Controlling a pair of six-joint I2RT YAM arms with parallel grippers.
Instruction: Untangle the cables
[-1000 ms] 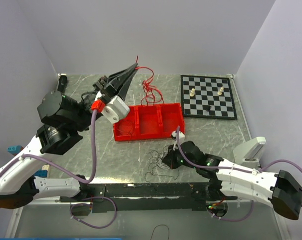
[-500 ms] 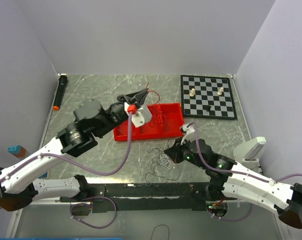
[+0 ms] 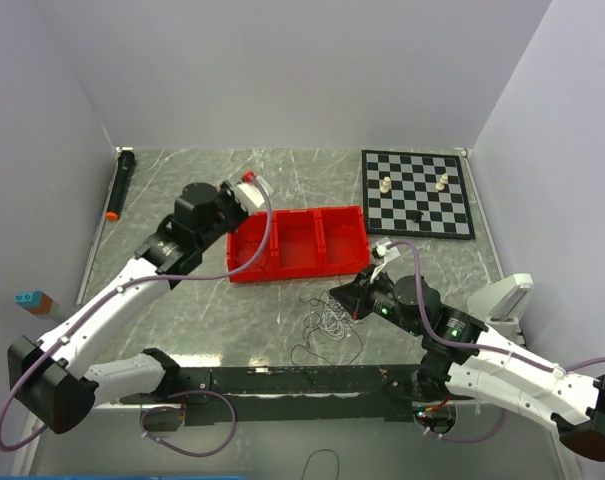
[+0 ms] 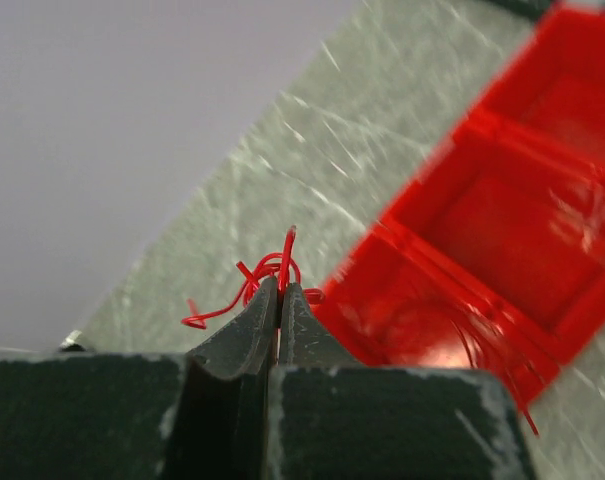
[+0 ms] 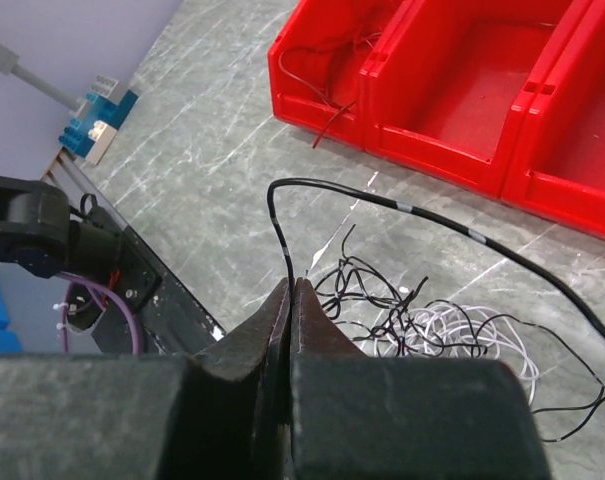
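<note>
Marbled table (image 3: 252, 310) carries red bin (image 3: 282, 272) with red cable (image 4: 282, 262) inside

the left arm (image 3: 102, 308) and the right arm (image 3: 512, 376) were built alike: smooth white shell links joined by round black joint housings. a thick purple hose (image 3: 227, 273) ran along each. the left wrist ended in a white block with a red cap (image 3: 248, 178). small green lights (image 3: 384, 309) glowed on the right arm's black joints. the left gripper (image 4: 279, 287) and right gripper (image 5: 290, 287) had dark, matte, tapering fingers on blocky black bodies with scuffed pale edges.
</note>
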